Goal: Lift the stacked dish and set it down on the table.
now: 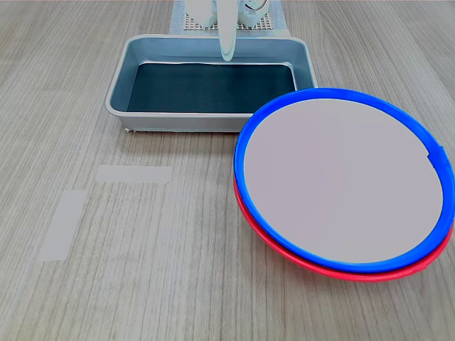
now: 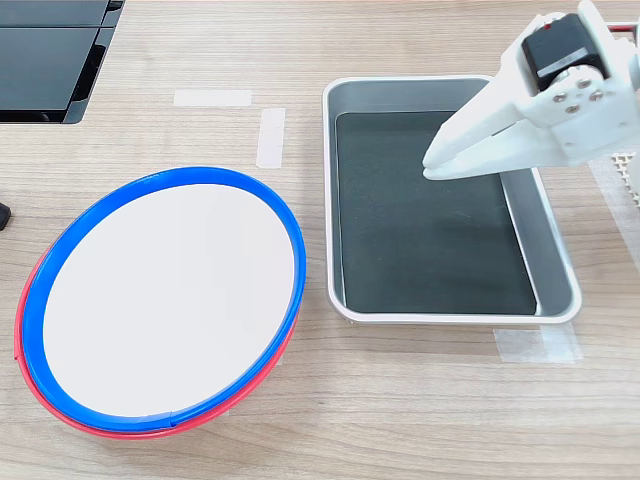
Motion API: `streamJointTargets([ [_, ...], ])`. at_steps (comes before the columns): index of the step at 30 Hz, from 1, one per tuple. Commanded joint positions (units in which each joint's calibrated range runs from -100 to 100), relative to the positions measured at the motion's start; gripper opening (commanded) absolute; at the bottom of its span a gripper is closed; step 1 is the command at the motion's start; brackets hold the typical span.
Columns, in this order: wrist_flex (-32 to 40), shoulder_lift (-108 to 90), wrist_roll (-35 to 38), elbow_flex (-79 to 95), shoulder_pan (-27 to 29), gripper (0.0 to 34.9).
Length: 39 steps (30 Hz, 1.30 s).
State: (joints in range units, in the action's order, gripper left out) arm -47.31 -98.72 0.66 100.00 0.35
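The blue dish (image 1: 341,181) sits on a red plate (image 1: 370,273), beside the tray (image 2: 345,200). Fingers (image 2: 432,165) pressed together hang over the tray. Tape strips (image 1: 134,173) mark the surface (image 1: 142,298).

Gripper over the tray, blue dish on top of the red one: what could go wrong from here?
1. The blue dish nests closely in the red plate, so a rim pinch might catch both.
2. The gripper, jaws together, hangs over the metal tray; a low sweep toward the dish could clip the tray wall.
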Motion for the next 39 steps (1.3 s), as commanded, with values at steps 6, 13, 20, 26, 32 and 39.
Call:
streamJointTargets([
  [6,7.6,11.3,5.5,-7.6,-6.3,0.4],
  [13,8.1,39.7,10.0,-30.1,-12.2,8.6],
  [20,3.3,66.4,11.2,-55.5,-13.6,13.3],
  [26,3.6,83.5,13.0,-68.4,-12.5,14.6],
  [32,3.6,89.4,14.7,-70.7,-12.4,16.3],
  [39,5.8,90.4,14.1,-69.4,-12.8,13.7],
])
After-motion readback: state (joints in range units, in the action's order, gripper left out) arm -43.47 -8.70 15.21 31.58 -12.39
